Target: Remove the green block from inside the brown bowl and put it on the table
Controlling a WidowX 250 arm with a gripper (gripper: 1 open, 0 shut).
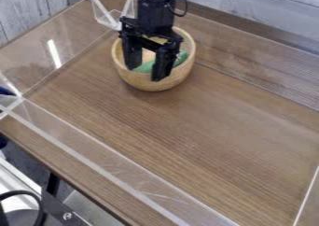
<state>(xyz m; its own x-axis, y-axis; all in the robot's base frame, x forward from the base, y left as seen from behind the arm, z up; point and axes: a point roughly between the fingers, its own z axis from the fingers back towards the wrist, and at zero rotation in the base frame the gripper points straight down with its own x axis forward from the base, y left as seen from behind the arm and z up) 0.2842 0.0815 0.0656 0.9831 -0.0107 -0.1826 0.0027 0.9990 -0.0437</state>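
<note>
The big brown table (187, 127) has low clear walls around it. The brown bowl (132, 76) sits on it near the far side. The black gripper (147, 60) points down into the bowl with its jaws wide apart, holding nothing. The green block (177, 59) lies inside the bowl, partly hidden behind the fingers.

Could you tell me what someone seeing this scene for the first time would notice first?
The black gripper stands out most, pointing down into the brown bowl near the table's far edge, jaws open around the green block inside. Behind the bowl, a small clear plastic stand sits by the far acrylic wall.
</note>
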